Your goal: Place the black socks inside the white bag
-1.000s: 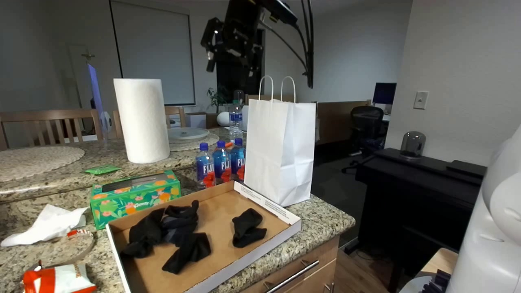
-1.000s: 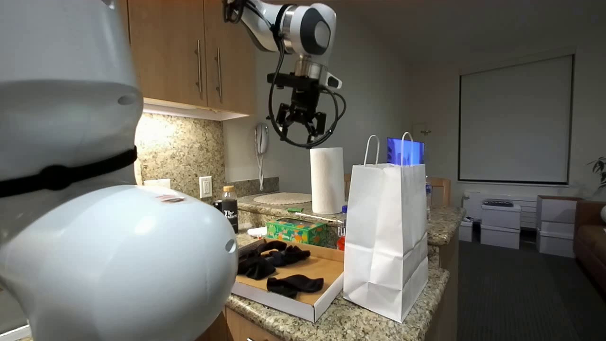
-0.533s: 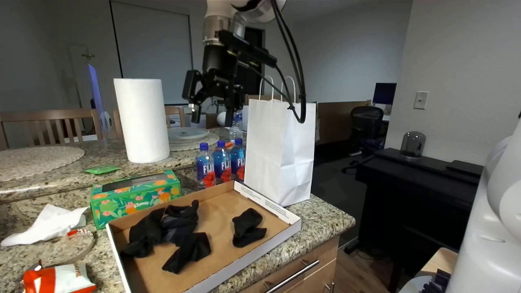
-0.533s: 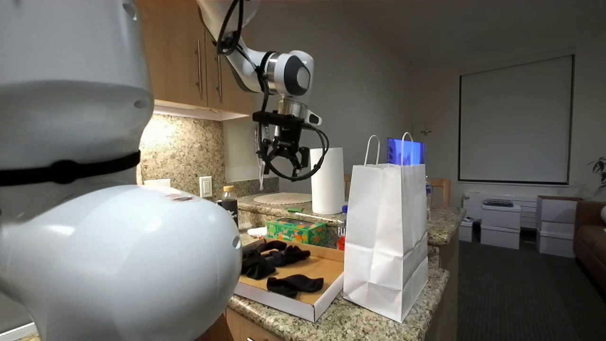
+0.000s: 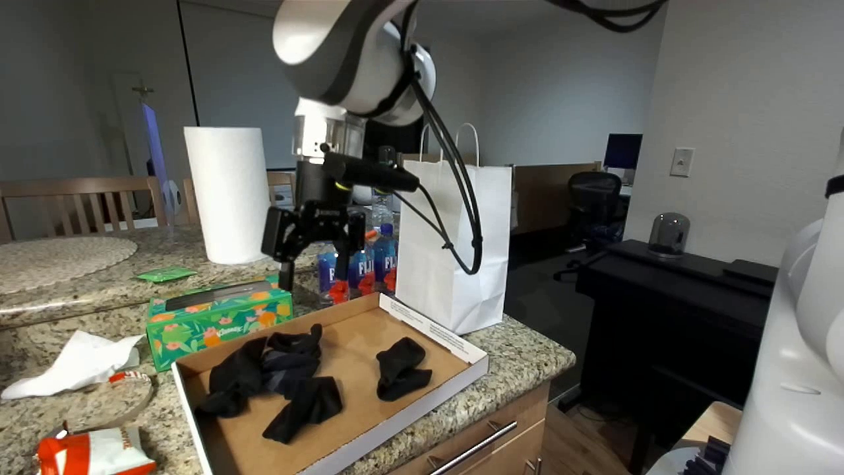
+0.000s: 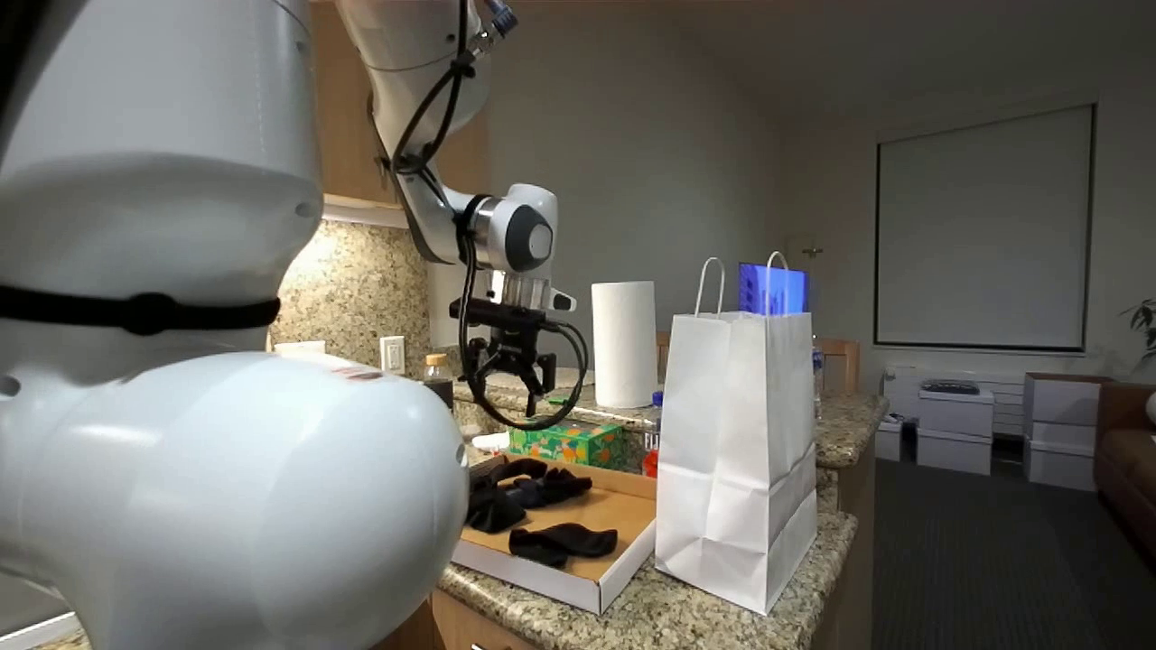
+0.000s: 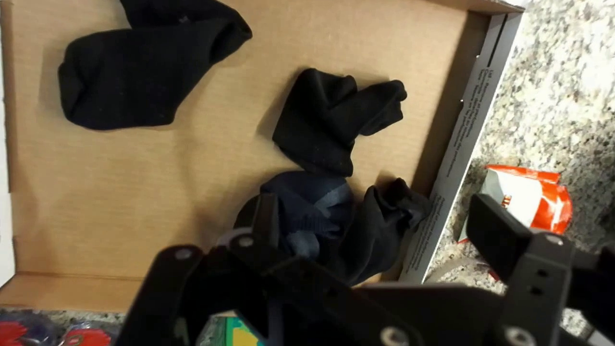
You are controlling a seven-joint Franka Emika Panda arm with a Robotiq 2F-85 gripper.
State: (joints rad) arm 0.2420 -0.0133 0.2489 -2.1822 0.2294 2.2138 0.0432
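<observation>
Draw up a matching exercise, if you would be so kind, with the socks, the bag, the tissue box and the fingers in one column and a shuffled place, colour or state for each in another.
Things:
1. black socks
2. white bag
3. tissue box
4. fingers

Places, colours, states:
A. green with a printed pattern
B. spread apart, holding nothing
C. lying in the cardboard tray
D. standing upright near the corner of the counter

Right pairs: 1-C, 2-D, 3-A, 4-B.

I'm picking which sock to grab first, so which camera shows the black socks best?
The wrist view: it looks closely down on the black socks, showing their folds, though the gripper covers part and the picture's edge crops one. Both exterior views show them smaller and at a slant.
</observation>
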